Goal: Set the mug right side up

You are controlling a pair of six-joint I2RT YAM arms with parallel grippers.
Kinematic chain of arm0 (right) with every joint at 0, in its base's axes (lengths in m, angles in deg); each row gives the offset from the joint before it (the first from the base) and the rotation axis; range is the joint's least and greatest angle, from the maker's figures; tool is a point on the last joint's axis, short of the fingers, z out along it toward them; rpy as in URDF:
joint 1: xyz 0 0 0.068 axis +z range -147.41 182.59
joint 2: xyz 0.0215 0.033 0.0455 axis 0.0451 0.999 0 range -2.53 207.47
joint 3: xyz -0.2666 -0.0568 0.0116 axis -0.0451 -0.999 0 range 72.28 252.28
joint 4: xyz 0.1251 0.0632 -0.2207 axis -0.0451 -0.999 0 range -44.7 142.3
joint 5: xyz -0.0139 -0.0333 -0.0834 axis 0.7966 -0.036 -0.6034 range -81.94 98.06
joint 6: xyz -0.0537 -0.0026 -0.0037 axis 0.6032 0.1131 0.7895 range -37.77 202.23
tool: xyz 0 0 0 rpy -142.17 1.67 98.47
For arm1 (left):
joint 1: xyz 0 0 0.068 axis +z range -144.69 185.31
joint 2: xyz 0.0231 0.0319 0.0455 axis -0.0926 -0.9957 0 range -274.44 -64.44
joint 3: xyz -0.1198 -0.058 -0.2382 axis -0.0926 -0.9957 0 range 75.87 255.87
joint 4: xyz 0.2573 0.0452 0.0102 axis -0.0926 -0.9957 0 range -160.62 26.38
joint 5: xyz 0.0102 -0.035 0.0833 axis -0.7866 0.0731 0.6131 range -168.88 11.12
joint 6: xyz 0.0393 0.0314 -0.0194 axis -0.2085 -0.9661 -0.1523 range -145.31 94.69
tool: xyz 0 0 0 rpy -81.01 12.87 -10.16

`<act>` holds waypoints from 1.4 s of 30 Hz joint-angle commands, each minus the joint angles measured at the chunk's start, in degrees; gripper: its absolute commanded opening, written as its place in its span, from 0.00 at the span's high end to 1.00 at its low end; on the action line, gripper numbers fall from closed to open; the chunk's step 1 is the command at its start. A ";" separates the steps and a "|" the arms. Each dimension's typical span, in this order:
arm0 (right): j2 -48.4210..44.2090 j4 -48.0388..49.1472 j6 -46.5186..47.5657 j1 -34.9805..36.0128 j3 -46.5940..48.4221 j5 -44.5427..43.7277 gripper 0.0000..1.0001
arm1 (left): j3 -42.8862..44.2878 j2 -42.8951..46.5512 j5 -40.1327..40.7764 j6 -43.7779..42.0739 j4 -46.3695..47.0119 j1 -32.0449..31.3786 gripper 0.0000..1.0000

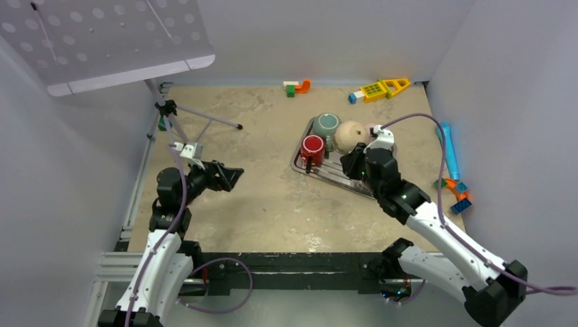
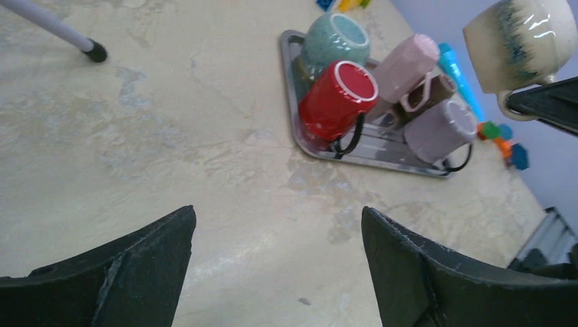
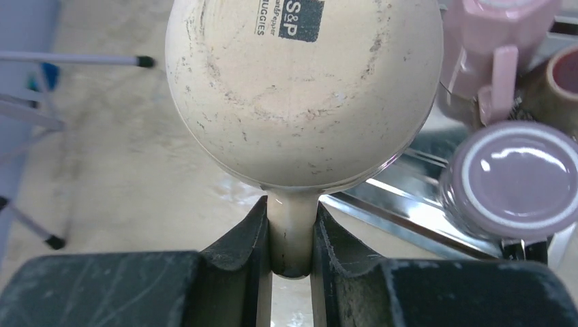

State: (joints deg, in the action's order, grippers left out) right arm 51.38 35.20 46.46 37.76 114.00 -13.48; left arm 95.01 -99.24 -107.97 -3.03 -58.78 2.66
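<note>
A cream mug (image 1: 351, 135) with a blue-speckled glaze hangs in the air above the metal tray (image 1: 328, 174). My right gripper (image 1: 359, 152) is shut on its handle. In the right wrist view the mug's stamped base (image 3: 303, 88) faces the camera and the handle sits pinched in the gripper (image 3: 292, 225). The mug also shows at the top right of the left wrist view (image 2: 521, 41), handle downward. My left gripper (image 1: 232, 176) is open and empty over bare table, well left of the tray; it also shows in its own wrist view (image 2: 276, 214).
The tray (image 2: 368, 153) holds a red mug (image 2: 337, 99), a teal mug (image 2: 334, 37), a pink mug (image 2: 409, 65), a brown mug (image 2: 443, 87) and a lilac mug (image 2: 442, 126), all upside down or tilted. A tripod (image 1: 178, 122) stands at the left. Toy blocks (image 1: 458, 194) and a blue tube (image 1: 450, 150) lie at the right.
</note>
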 commanded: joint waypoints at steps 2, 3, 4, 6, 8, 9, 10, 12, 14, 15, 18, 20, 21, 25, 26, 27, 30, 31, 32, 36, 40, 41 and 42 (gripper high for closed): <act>-7.69 14.63 8.36 -0.14 2.98 12.41 1.00 | 6.78 -0.57 -11.45 15.19 10.40 -0.09 0.09; -8.21 18.46 9.68 -0.11 3.75 17.50 1.00 | 7.66 -0.95 -13.86 19.30 13.64 -0.08 0.09; -8.50 22.09 10.48 -0.12 4.76 22.75 1.00 | 8.48 -1.35 -15.58 23.34 17.08 -0.15 0.10; -7.42 29.10 10.85 -0.05 7.37 33.23 1.00 | 10.99 -2.24 -18.91 30.45 22.90 -0.28 0.10; -4.76 32.81 10.58 -0.07 11.08 42.05 1.00 | 15.13 -2.82 -22.00 33.75 26.65 -0.56 0.08; -3.29 34.07 10.24 -0.03 12.85 46.00 1.00 | 16.55 -3.00 -22.95 35.10 28.00 -0.56 0.06; -2.00 35.92 9.50 -0.01 14.16 49.79 1.00 | 17.77 -3.23 -23.56 36.70 29.48 -0.60 0.05; 0.12 41.07 7.07 0.56 15.83 55.09 1.00 | 19.22 -3.92 -24.33 40.55 30.96 -0.68 0.01; 1.91 45.55 5.04 1.50 17.40 58.21 1.00 | 20.08 -4.36 -24.10 43.49 31.10 -0.91 0.00; 2.84 46.50 4.70 2.20 18.34 58.92 1.00 | 20.59 -4.51 -23.64 44.37 31.03 -1.06 0.00; 5.51 49.21 4.13 4.65 20.69 60.01 1.00 | 22.56 -5.60 -21.94 45.59 30.41 -1.47 0.00; 7.22 51.19 3.89 5.99 21.70 60.06 1.00 | 23.91 -6.32 -21.12 46.26 30.91 -1.63 0.01; 8.30 51.87 3.86 6.64 22.37 60.35 1.00 | 24.60 -6.65 -20.91 46.35 31.40 -1.73 0.03; 12.57 53.26 3.93 9.28 25.36 61.17 1.00 | 26.61 -7.61 -19.29 47.92 31.94 -1.91 0.18; 13.23 53.24 3.98 9.67 25.77 61.36 1.00 | 27.17 -7.69 -19.14 48.59 32.54 -1.91 0.25; 13.65 53.35 3.89 9.83 25.86 61.43 1.00 | 27.63 -7.73 -19.35 49.29 33.61 -1.91 0.28; 14.26 54.01 3.38 9.82 25.35 61.16 1.00 | 28.63 -7.56 -20.54 51.49 37.45 -1.91 0.28; 14.29 53.91 3.34 9.87 25.30 61.10 1.00 | 28.61 -7.49 -21.00 52.26 38.64 -1.91 0.28; 14.33 53.86 3.22 9.84 25.23 61.09 1.00 | 28.13 -7.43 -21.54 53.07 39.61 -1.91 0.28; 13.37 54.09 3.77 9.72 25.00 61.41 1.00 | 25.73 -6.71 -23.67 54.30 41.98 -1.91 0.28; 11.45 49.27 7.34 9.49 26.84 60.50 1.00 | 24.72 -6.35 -23.25 52.43 39.05 -1.91 0.27; 10.97 48.02 8.30 9.36 27.26 60.27 1.00 | 24.46 -6.38 -23.28 52.44 39.47 -1.91 0.27; 10.46 46.66 9.22 9.17 27.46 59.78 1.00 | 24.32 -6.39 -23.34 52.65 40.23 -1.91 0.26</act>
State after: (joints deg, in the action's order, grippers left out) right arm 65.85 79.92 51.35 47.51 136.23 48.33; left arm 120.36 -106.11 -130.22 49.05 -21.99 1.04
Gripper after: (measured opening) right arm 0.221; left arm 0.727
